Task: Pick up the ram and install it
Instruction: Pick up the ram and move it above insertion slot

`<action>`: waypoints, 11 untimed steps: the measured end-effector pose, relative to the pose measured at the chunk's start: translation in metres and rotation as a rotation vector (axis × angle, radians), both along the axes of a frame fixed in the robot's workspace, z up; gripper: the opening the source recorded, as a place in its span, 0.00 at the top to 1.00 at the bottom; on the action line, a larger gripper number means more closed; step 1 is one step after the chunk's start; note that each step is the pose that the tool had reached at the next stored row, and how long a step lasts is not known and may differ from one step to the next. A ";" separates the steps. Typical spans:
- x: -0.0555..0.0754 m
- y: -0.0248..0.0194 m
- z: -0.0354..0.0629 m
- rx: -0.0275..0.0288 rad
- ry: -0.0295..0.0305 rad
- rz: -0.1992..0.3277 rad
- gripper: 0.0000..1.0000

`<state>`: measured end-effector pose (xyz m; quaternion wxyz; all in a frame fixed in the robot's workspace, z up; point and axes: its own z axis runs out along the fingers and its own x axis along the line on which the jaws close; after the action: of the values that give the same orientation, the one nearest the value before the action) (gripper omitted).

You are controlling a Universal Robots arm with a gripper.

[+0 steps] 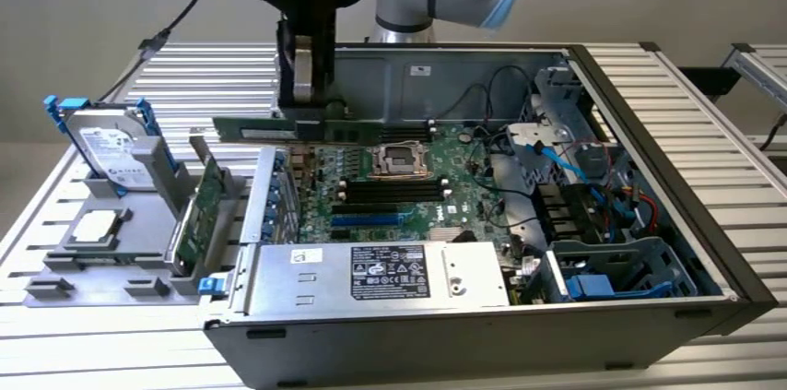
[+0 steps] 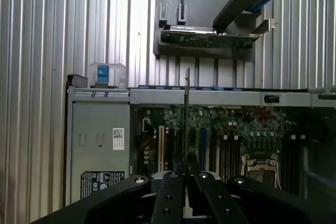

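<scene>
gripper (image 1: 308, 115) clamped on the ram (image 1: 369, 130), holding it level in the air above the motherboard (image 1: 474, 178), close to the case (image 1: 640, 132) back wall and just by the cpu socket (image 1: 404, 158). ram not seated; black slots (image 1: 387, 191) lie below it, toward the power supply (image 1: 381, 272). wrist view: ram (image 2: 187, 103) seen edge-on between the fingers (image 2: 169, 198). hard drive (image 1: 109, 146) and card (image 1: 197, 215) stand in the grey rack (image 1: 74, 261) at the exterior view's left, outside the case.
</scene>
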<state>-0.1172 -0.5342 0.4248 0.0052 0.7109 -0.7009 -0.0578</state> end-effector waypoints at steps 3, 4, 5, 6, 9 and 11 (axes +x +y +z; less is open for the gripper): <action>0.012 0.0034 -0.0035 0.0001 -0.0012 0.000 0.87; 0.015 0.0048 -0.0050 -0.0001 -0.0012 0.000 0.87; 0.019 0.0063 -0.0066 -0.0001 -0.0012 0.000 0.87; 0.024 0.0080 -0.0084 0.0000 -0.0012 0.000 0.87; 0.035 0.0128 -0.0138 0.0001 -0.0013 0.000 0.87; 0.043 0.0160 -0.0173 -0.0001 -0.0012 0.000 0.87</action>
<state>-0.0747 -0.5182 0.4076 0.0048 0.7110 -0.7008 -0.0574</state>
